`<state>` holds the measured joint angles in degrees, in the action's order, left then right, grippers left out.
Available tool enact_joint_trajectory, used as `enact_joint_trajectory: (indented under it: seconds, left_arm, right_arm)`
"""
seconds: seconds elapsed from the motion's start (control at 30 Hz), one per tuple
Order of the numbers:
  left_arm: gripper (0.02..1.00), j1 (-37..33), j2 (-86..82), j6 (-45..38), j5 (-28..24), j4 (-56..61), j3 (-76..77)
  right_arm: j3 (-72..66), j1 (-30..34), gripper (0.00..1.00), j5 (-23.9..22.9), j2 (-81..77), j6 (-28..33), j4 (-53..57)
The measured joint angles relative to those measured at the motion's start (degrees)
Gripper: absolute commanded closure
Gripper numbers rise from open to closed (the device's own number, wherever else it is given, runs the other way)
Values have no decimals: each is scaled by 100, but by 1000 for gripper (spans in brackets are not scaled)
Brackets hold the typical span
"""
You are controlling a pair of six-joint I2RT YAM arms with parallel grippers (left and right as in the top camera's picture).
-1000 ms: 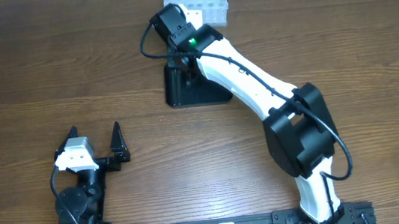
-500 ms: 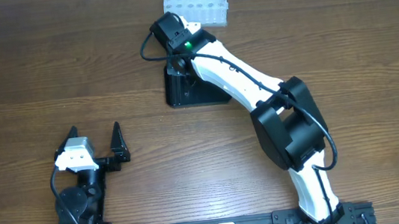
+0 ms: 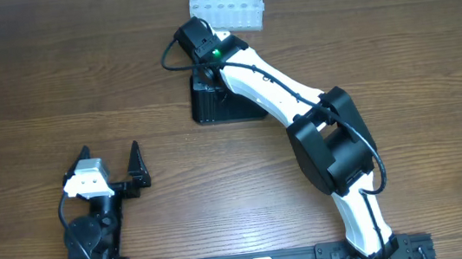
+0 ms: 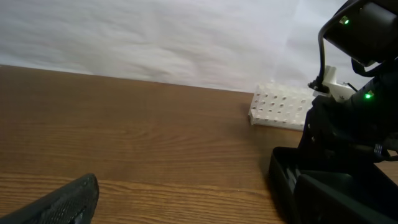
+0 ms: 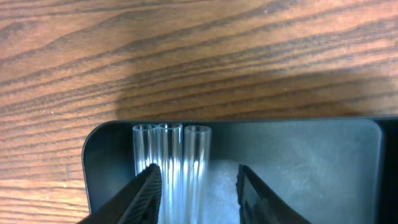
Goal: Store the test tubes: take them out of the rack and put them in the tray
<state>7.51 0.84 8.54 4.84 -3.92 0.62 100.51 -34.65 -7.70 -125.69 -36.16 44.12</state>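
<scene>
Three tubes (image 5: pixel 168 146) lie in the tray (image 5: pixel 311 162); the rack (image 3: pixel 227 12) still holds tubes, so the job goes on; the right gripper (image 5: pixel 198 183) has its jaws apart over them; the left gripper (image 3: pixel 110 154) has its jaws apart too.

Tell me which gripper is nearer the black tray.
Right. The right gripper hangs directly over the tray, fingers open above the test tubes lying in it. The left gripper sits well away, near its own base.
</scene>
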Motion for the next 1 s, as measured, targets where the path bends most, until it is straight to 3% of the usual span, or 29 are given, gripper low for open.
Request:
enact_joint_trajectory:
  seconds: [0.13, 0.2, 0.3, 0.4, 0.6, 1.0]
  left_arm:
    - [18, 0, 0, 0, 0, 0, 0]
    - [18, 0, 0, 0, 0, 0, 0]
    - [18, 0, 0, 0, 0, 0, 0]
    - [20, 0, 0, 0, 0, 2, 0]
    - [18, 0, 0, 0, 0, 0, 0]
    - [18, 0, 0, 0, 0, 2, 0]
  right_arm:
    - [20, 0, 553, -376, 197, 348, -90]
    - [35, 2, 478, -745, 442, 529, -313]
    - [105, 44, 288, -1386, 815, 874, -938]
    - [256, 225, 7, -1888, 1001, 1484, -1827]
    - [293, 758, 9, -2124, 789, 2166, -2616]
    - [273, 1456, 14, -1447, -118, 2457, -3082]
